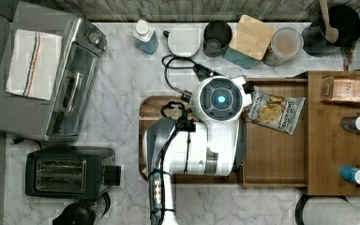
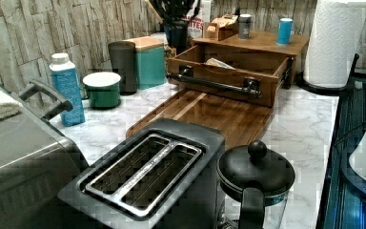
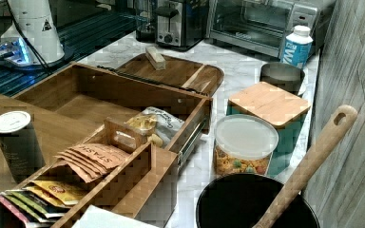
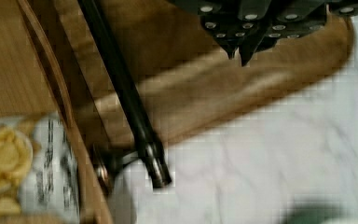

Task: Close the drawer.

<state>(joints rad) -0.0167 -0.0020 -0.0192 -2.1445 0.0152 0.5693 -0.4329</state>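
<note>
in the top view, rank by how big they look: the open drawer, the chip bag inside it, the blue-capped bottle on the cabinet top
1. drawer, the largest by far, though the arm overlaps one edge.
2. chip bag, much smaller, lying in the drawer's corner.
3. blue-capped bottle, the smallest; it stands higher, nearer the camera, yet looks smallest anyway.

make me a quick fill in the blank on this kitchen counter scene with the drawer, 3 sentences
1. The drawer stands ____, pulled out from under the cabinet top.
2. Inside the drawer lies a bag of ____.
3. In the wrist view the gripper hangs over the dark wooden ____, apart from the drawer's black handle.

Missing words: open; chips; board
</note>
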